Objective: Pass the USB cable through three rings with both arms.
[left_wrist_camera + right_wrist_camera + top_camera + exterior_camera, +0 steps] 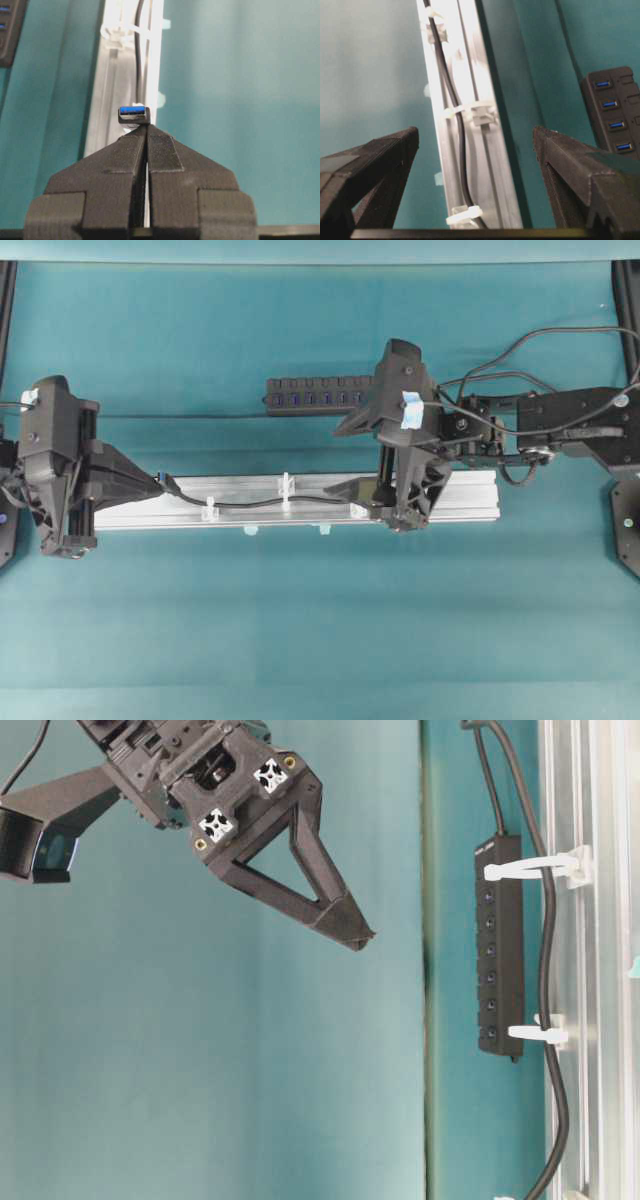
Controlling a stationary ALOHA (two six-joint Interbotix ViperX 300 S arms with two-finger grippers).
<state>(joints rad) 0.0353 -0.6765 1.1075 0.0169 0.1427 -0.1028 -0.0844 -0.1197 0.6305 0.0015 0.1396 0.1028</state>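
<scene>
The black USB cable [250,504] lies along the silver rail [450,498] and runs through all three whitish rings [210,508] [285,490] [357,510]. Its plug [134,114] shows its blue inside and sits just past the tips of my left gripper [146,126], a little left of the seam. That gripper [160,480] is shut, its jaws holding the cable's plug end at their tips. My right gripper [475,131] is open wide above the rail's right part, with the cable [461,140] and the nearest ring [465,212] below the gap. Seen from table level, the right gripper [360,932] hangs well above the rail.
A black multi-port hub [310,397] lies behind the rail, partly under the right arm. Two small pale-blue tabs [250,531] [324,529] sit at the rail's front edge. Teal cloth covers the table in front of the rail.
</scene>
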